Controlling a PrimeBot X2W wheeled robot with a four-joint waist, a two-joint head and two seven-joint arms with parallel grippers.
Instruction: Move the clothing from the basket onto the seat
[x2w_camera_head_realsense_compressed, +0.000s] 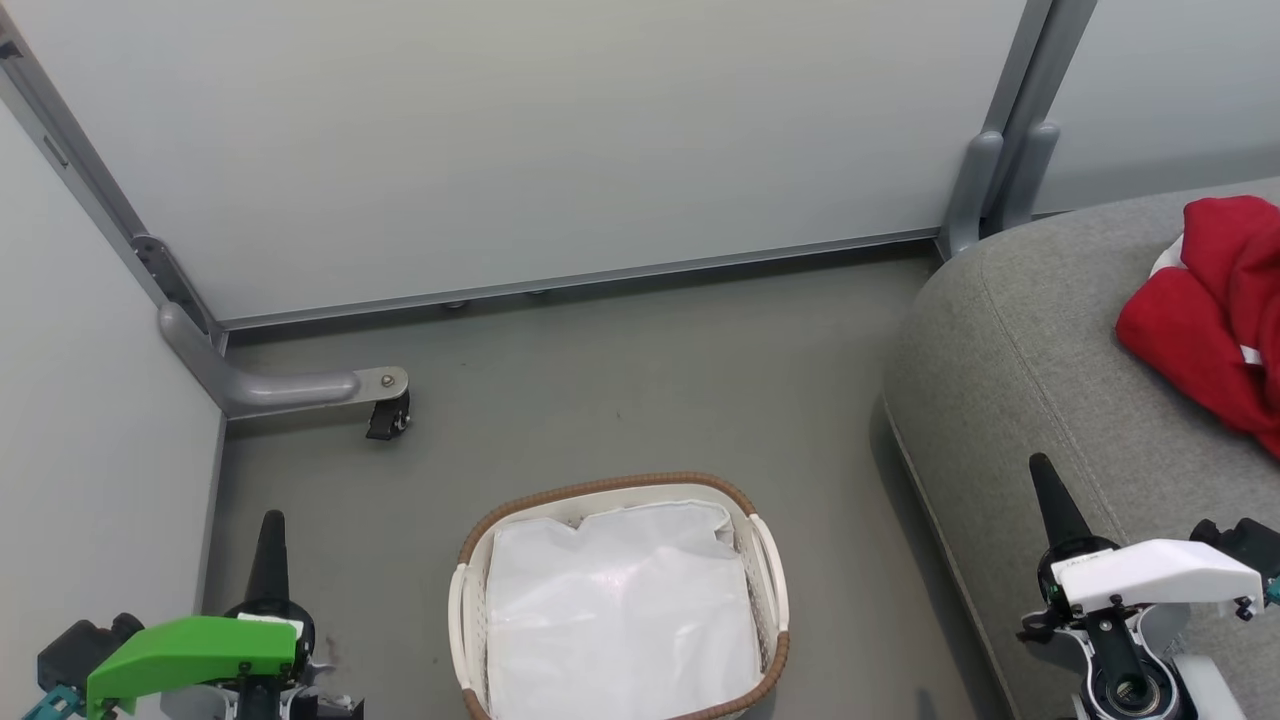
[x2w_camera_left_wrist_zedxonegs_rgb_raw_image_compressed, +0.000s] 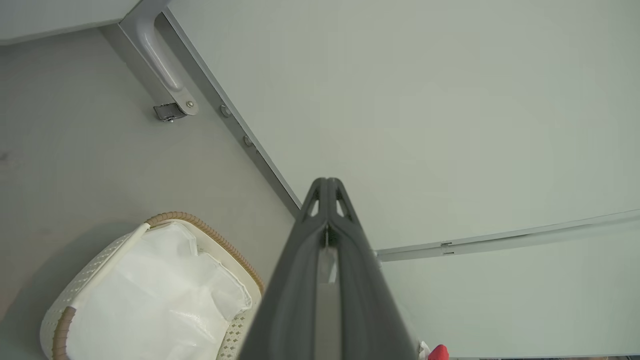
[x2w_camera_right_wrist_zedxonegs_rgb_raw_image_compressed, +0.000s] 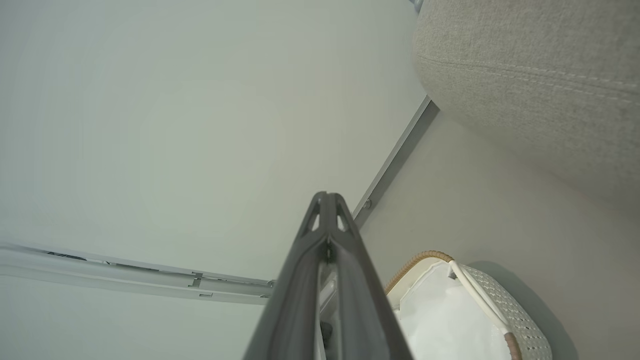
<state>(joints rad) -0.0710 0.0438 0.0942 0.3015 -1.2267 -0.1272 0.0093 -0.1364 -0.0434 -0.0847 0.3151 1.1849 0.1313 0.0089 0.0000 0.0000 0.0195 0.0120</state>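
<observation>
- Clothing (x2w_camera_head_realsense_compressed: 1215, 310) lies in a red heap on the seat (x2w_camera_head_realsense_compressed: 1020, 400), at the right edge of the head view, with a little white trim showing.
- The basket (x2w_camera_head_realsense_compressed: 620, 487) stands on the grey floor (x2w_camera_head_realsense_compressed: 650, 380), left of the seat and apart from it; a crumpled white liner (x2w_camera_head_realsense_compressed: 620, 610) lies inside.
- The left end effector (x2w_camera_left_wrist_zedxonegs_rgb_raw_image_compressed: 327, 182) has its fingers pressed together with nothing between them, to the left of the basket.
- The right end effector (x2w_camera_right_wrist_zedxonegs_rgb_raw_image_compressed: 327, 196) is likewise pressed together and empty, over the seat's rounded edge, apart from the clothing.
</observation>
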